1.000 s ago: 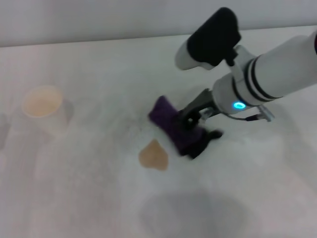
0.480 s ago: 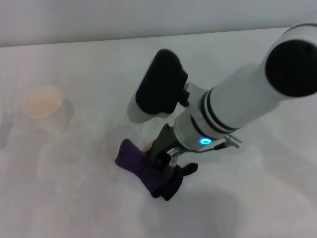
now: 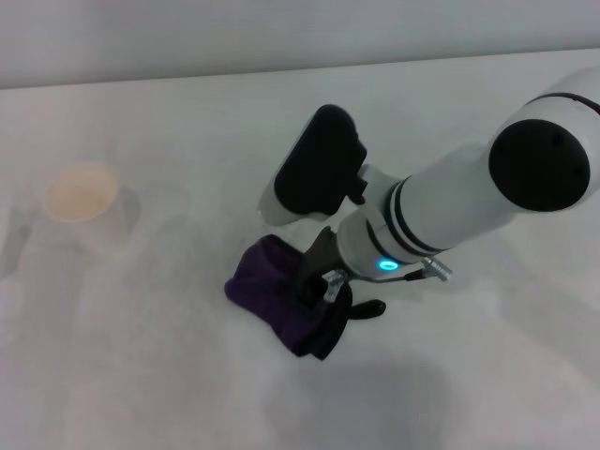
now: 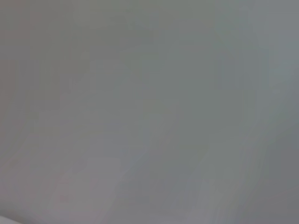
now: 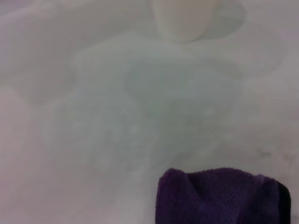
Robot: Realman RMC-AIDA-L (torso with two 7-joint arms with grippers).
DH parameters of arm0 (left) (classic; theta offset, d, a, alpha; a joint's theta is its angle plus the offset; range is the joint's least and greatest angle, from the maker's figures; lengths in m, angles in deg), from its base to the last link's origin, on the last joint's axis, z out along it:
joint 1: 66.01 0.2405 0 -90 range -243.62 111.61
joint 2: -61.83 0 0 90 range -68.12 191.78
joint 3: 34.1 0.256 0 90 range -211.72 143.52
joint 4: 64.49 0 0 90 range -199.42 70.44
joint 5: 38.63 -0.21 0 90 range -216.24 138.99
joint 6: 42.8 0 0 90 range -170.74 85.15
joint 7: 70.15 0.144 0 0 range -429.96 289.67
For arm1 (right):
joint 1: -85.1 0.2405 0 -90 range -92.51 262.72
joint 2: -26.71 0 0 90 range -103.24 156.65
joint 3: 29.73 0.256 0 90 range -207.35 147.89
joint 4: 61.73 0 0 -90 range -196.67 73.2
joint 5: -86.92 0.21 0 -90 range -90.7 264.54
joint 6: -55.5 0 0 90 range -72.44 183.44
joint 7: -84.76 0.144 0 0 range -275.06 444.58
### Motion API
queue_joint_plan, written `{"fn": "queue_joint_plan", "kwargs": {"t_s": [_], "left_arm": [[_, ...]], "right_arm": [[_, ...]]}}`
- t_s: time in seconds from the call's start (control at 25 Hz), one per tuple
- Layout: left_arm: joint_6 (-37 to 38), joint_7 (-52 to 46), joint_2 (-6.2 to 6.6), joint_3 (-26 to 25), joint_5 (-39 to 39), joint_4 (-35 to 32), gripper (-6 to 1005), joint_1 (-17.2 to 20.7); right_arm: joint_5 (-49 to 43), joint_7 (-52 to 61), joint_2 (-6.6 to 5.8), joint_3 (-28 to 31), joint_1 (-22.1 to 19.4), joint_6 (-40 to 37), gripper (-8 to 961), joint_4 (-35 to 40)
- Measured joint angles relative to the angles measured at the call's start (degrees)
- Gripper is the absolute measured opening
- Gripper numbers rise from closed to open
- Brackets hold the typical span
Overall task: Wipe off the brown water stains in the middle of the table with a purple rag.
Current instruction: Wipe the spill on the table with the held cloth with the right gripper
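Purple rag (image 3: 274, 292): soft, light, limp cloth, bunched into a dark mound with a black edge and a short black tail trailing toward the robot's right. Judged easy to deform and unlikely to slip from a pinch; no fragility to respect. Best taken by the gathered fold at the top of the bunch, so that the loose lower layers spread flat against the desk (image 3: 141, 375) under downward pressure. Held too near the edge, likely to roll or drag rather than wipe.

Right end effector (image 3: 319, 286): clamped on the upper, right-hand part of the rag, fingers mostly buried in the cloth. Right arm reaching in from the robot's right, forearm sloping down toward the middle of the desk, wrist pitched forward, black camera housing above the wrist, a blue-green indicator lit on the wrist ring.

Position of the rag: on the desk near its middle, pressed to the surface beneath the end effector. In the right wrist view, purple rag (image 5: 222, 196) close under the camera, with bare white surface beyond it.

Brown water stains: not visible in any view; either hidden under the rag and arm or already taken up, cannot tell which.

White paper cup (image 3: 86, 208): upright, well apart from the rag, toward the robot's left.

Left end effector: not in view; left wrist view featureless grey.
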Motion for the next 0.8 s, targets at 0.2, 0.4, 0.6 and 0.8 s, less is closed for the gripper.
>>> {"fn": "queue_joint_plan", "kwargs": {"t_s": [0.2, 0.4, 0.6, 0.8], "left_arm": [[-0.1, 0.0, -0.02, 0.0, 0.0, 0.0, 891, -0.5], [-0.3, 0.0, -0.02, 0.0, 0.0, 0.0, 890, -0.6], [-0.3, 0.0, 0.06, 0.0, 0.0, 0.0, 890, -0.7], [-0.4, 0.0, 0.08, 0.0, 0.0, 0.0, 891, -1.2]], "right_arm": [[-1.8, 0.0, -0.34, 3.3, -0.6, -1.7, 68, -1.8], [-4.3, 0.1, -0.35, 7.0, -0.6, -3.9, 68, -4.2], [-2.5, -2.5, -0.11, 6.9, -0.3, -5.0, 70, -4.3], [6.6, -7.8, 0.01, 4.1, 0.8, -4.3, 71, -3.9]]}}
